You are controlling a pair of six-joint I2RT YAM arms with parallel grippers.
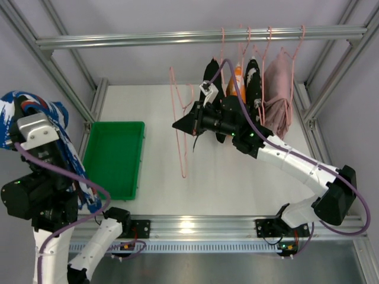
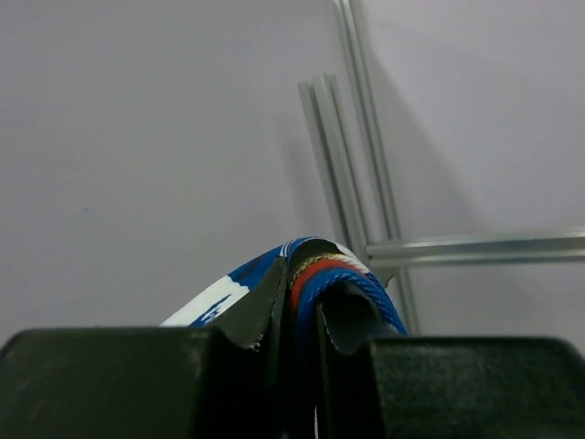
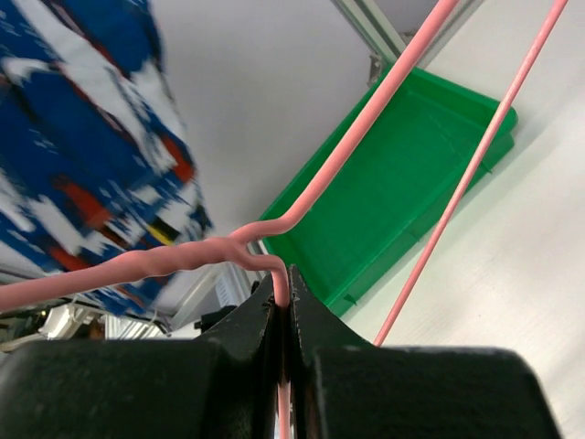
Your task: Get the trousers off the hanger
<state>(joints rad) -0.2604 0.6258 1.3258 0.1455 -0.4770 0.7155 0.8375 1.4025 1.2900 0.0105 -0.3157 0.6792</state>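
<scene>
Top view: my left arm (image 1: pixel 44 177) is raised at the far left, its jaws narrow and pinching the blue trousers (image 1: pixel 23 106). The cloth trails down along the arm, so its long axis runs roughly vertical. The green tray (image 1: pixel 115 177) sits on the table (image 1: pixel 225 177) just right of that arm and lower, well within reach. The right jaws are shut on the bare pink hanger (image 1: pixel 182 142) near mid-table.

Left wrist: the folded edge of the blue trousers (image 2: pixel 274 270) is clamped between the jaws and points up out of them.

Right wrist: the jaws are shut on the hanger (image 3: pixel 366 119) wire. The blue trousers (image 3: pixel 82 110) hang well apart from it, and I judge them free. The tray (image 3: pixel 411 192) is beyond.
</scene>
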